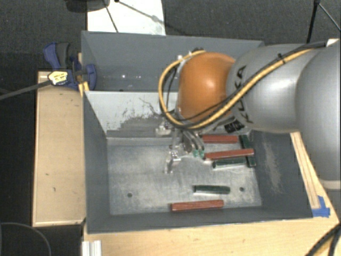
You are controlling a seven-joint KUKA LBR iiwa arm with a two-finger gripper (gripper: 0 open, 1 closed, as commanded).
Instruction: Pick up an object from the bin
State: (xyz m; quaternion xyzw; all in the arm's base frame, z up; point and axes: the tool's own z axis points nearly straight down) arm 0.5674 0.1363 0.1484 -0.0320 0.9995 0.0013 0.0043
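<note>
Grey metal bin (98, 164) seen from above, near edge first. Closest to the near edge, right of centre, lies the near red-brown bar (197, 206), flat and parallel to that edge; just behind it, apart from it, lies the lone green bar (211, 189), also flat. At the middle of the floor the gripper (171, 161) hangs low over bare metal with nothing visibly between its tips; whether it is spread or pressed together cannot be told. Just to its right, towards the right edge, four more bars lie close together: the clustered green bar (234, 164), the middle red-brown bar (229, 154), nearest the far wall, the far red-brown bar (219, 139), and, crosswise at their right ends, a second green bar. Above the gripper sit the orange wrist cover (205, 84) and the arm (287, 89), which enters from the right. The middle red-brown bar is the candidate nearest the gripper. All the bars appear to be slim, stiff and light, probably smooth-sided and therefore liable to slip or pivot if held near one end. The better hold is judged to be across the narrow width at mid-length, with the tips brought down to the floor. The clustered bars leave little room beside them, whereas the two near bars offer free flanks.
</note>
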